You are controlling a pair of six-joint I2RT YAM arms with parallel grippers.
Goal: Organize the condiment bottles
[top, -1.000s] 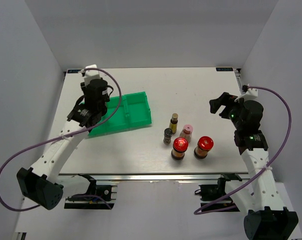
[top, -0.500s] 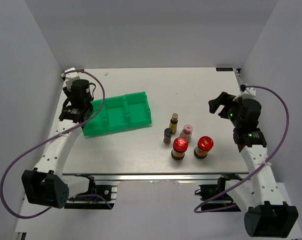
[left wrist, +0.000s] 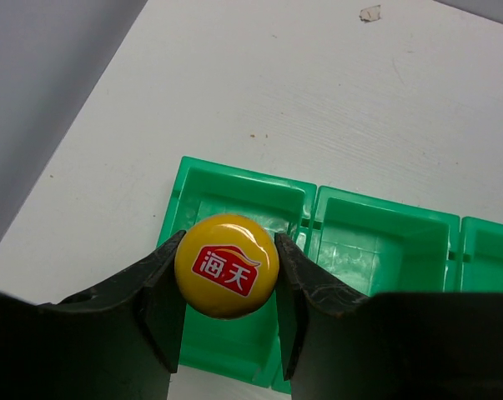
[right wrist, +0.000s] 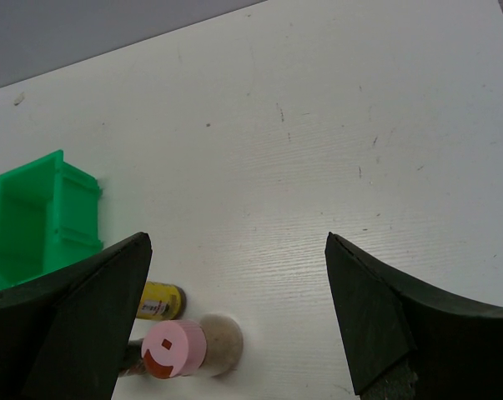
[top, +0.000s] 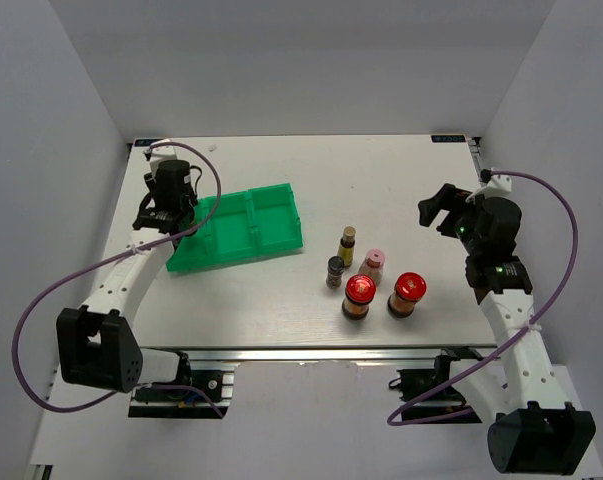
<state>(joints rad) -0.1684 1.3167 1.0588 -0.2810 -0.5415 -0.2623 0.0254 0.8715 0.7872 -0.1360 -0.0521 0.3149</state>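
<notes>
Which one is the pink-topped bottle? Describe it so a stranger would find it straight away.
Look right of the green tray, to the huddle of bottles near the front edge of the table. The pink-capped bottle stands just beyond the two red-lidded jars. It alone has a pale pink cap.

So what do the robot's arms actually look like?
Slim white links with chunky black joints. The left arm and right arm each trail a looping purple cable. The left end effector and right end effector each have two blunt black fingers. Small green lights glow on the right arm.
</notes>
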